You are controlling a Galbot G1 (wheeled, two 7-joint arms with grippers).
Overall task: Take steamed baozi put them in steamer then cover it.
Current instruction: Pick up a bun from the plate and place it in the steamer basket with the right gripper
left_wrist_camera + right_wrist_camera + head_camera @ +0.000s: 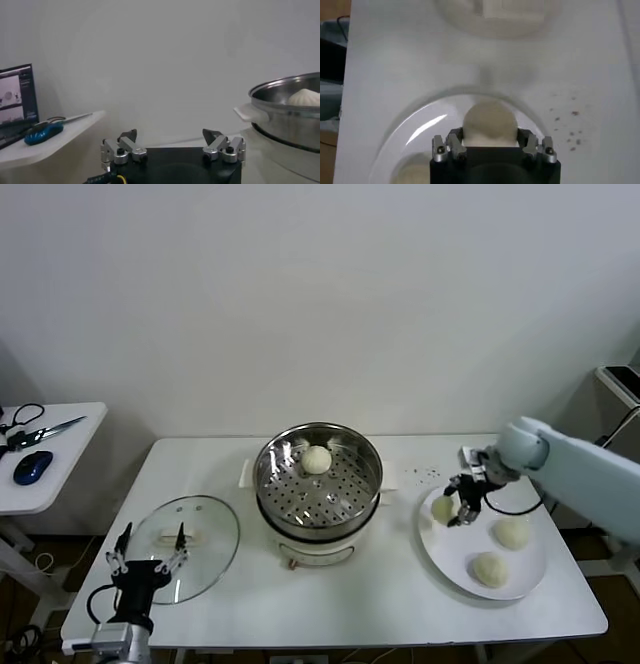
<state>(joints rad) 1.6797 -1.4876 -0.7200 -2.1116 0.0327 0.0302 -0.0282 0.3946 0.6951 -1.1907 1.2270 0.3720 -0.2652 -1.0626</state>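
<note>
The steamer (318,484) stands mid-table, blocking the straight path between the lid (186,546) near the left edge and the plate (440,556) near the right edge. Bare table (380,604) runs along the front edge.

This looks like a lab or test room arranged as a small kitchen corner, not a real home kitchen. A plain white table (330,604) stands against a bare white wall (320,294) with no cupboards or tiles. Beside it a white side desk (45,469) carries office things: scissors (40,431), a blue computer mouse (32,467), and, in the left wrist view, a lit monitor (17,95). Loose cables (30,564) lie on the floor.
</note>
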